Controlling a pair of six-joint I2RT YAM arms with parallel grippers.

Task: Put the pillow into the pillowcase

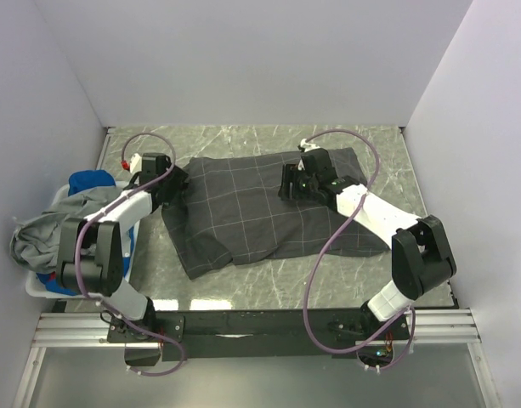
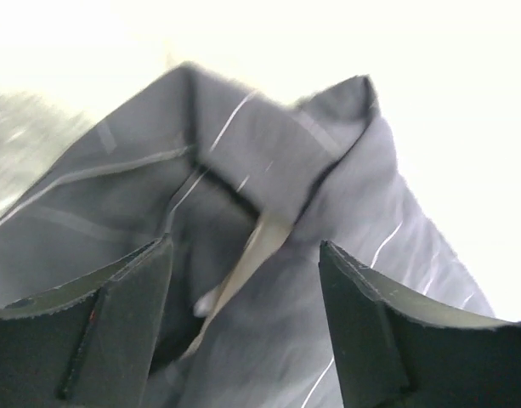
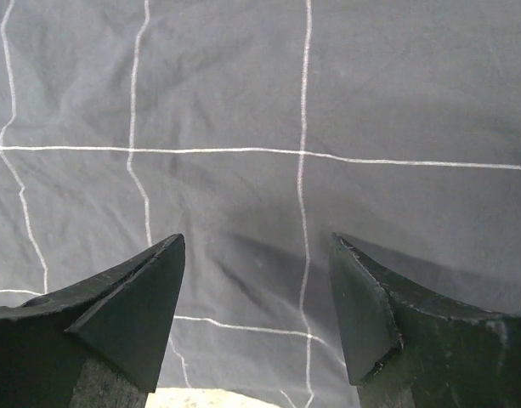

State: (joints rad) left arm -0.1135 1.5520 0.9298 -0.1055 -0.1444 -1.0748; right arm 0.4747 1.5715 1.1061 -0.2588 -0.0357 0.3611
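Note:
The pillowcase [image 1: 260,212], dark charcoal with a thin light grid, lies spread and rumpled across the middle of the marble table. My left gripper [image 1: 179,183] is at its left edge, open, with nothing between the fingers. In the left wrist view the left gripper [image 2: 243,246] faces folded pillowcase [image 2: 268,144] cloth, and a cream strip of the table [image 2: 262,246] shows in a gap between the folds. The pillow is out of sight. My right gripper [image 1: 287,183] hovers open over the case's upper right part. Between its fingers [image 3: 256,240] only flat pillowcase [image 3: 243,110] fabric shows.
A white basket [image 1: 32,286] stands at the left table edge, holding a bright blue cloth [image 1: 90,180] and a plain grey garment [image 1: 48,225]. White walls close in the left, back and right. Bare marble table [image 1: 268,280] shows in front of the case.

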